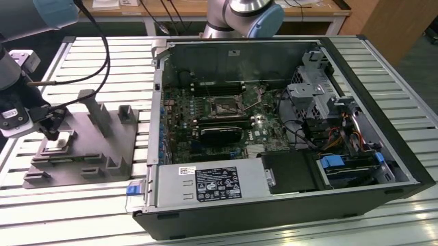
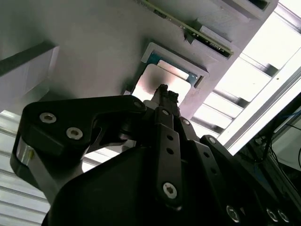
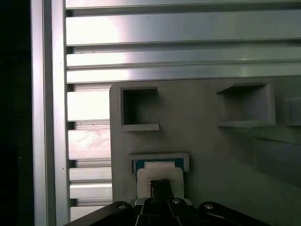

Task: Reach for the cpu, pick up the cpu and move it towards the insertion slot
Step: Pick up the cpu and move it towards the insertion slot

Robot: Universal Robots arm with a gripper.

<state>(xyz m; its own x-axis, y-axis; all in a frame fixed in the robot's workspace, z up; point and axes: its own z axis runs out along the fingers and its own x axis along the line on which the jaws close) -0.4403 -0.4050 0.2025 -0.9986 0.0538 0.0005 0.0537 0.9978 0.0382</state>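
In the exterior view the cpu (image 1: 63, 138), a small silvery square chip, lies in a recess of the grey fixture (image 1: 89, 148) at the exterior view's left. My gripper (image 1: 52, 134) hangs right over it, its tip at or just above the chip's top. Both wrist views look down the gripper (image 2: 163, 92) (image 3: 160, 185) onto the cpu (image 2: 151, 80) (image 3: 159, 173), which sits flat in its pale-rimmed pocket. The insertion slot (image 1: 224, 106), a shiny square frame with a dark centre, lies on the motherboard inside the open computer case (image 1: 274, 205), well off to the exterior view's right.
The fixture carries upright posts (image 1: 89, 105) and empty square pockets (image 3: 139, 107). A black cable (image 1: 102, 56) loops from my arm across the slatted metal table (image 1: 75, 215). Another robot arm's base (image 1: 243, 15) stands behind the case. The case wall (image 1: 159, 102) rises between fixture and motherboard.
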